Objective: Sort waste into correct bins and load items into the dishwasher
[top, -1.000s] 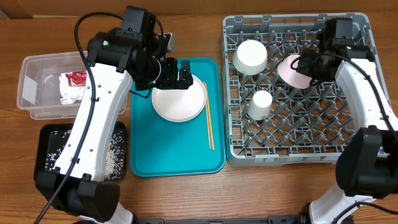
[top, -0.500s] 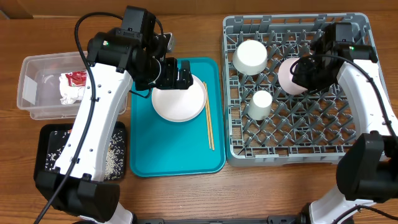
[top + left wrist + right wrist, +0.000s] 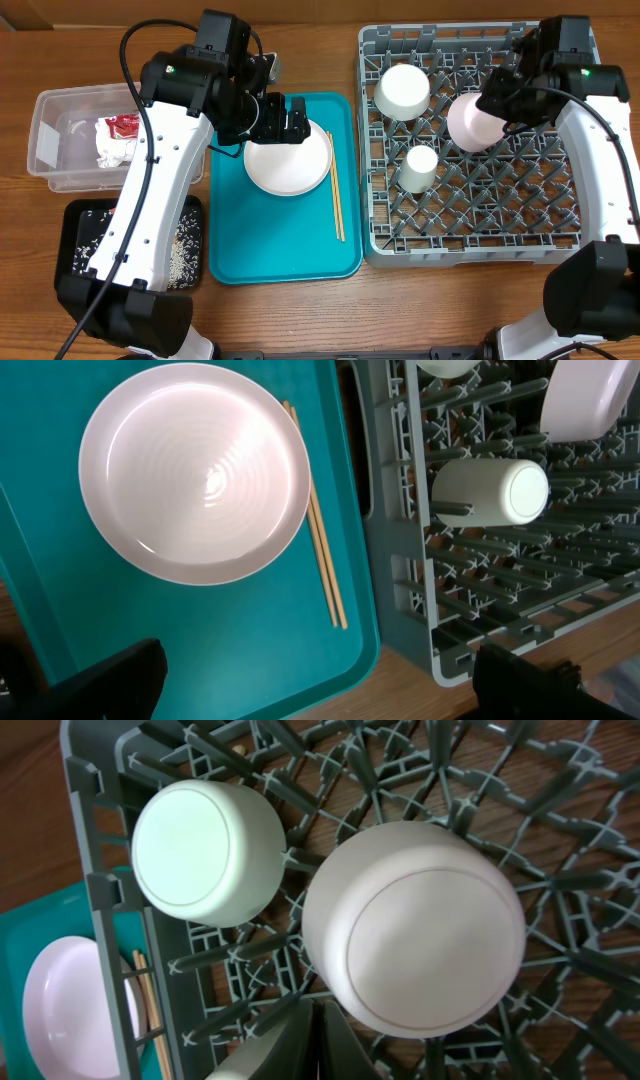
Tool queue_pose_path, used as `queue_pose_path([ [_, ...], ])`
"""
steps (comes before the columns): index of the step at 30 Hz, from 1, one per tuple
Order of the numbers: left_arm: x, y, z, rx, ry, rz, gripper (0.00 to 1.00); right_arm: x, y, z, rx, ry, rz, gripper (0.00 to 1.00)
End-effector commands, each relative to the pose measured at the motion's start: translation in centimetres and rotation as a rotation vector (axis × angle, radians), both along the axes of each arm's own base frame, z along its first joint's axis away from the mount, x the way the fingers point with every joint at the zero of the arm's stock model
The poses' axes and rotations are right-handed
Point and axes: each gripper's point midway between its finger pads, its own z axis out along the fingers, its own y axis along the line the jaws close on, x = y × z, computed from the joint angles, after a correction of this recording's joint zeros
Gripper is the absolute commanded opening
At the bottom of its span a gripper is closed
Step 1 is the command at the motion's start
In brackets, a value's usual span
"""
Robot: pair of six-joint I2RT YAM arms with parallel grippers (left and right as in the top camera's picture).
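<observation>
Over grey rack point(image 3: 500, 215), pink bowl point(image 3: 470, 122) has turned base-up by right tool point(image 3: 497, 100)

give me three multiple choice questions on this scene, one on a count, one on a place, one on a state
1. How many dishes sit in the rack?
A one
B three
C five

2. Where do the chopsticks lie?
A in the rack
B on the teal tray, beside the plate
C across the plate

3. How is the left hand?
A shut on the chopsticks
B shut on the plate
C open, holding nothing

Answers:
1 B: the overhead view shows a white bowl, a small cup and a pale pink dish there.
2 B: they run along the plate's right edge on the tray.
3 C: its fingers stand far apart with nothing between them.
</observation>
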Motion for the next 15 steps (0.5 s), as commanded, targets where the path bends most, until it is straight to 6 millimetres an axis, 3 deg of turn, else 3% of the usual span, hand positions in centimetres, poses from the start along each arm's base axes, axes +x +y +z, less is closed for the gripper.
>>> queue_pose_path([
  [1, 0.0, -0.2, 0.9, -0.001, -0.029, -0.012, 1.00, 0.3, 1.4, 1.6, 0.016, -0.046, 0.038, 0.04],
  [8, 0.0, -0.2, 0.9, -0.001, -0.029, -0.012, 1.00, 1.2, 3.3, 0.5, 0.002, -0.048, 0.089, 0.04],
  [15, 0.0, -0.2, 0.9, -0.001, -0.029, -0.012, 1.00, 2.7, 3.9, -1.7, -0.139, -0.045, 0.103, 0.04],
])
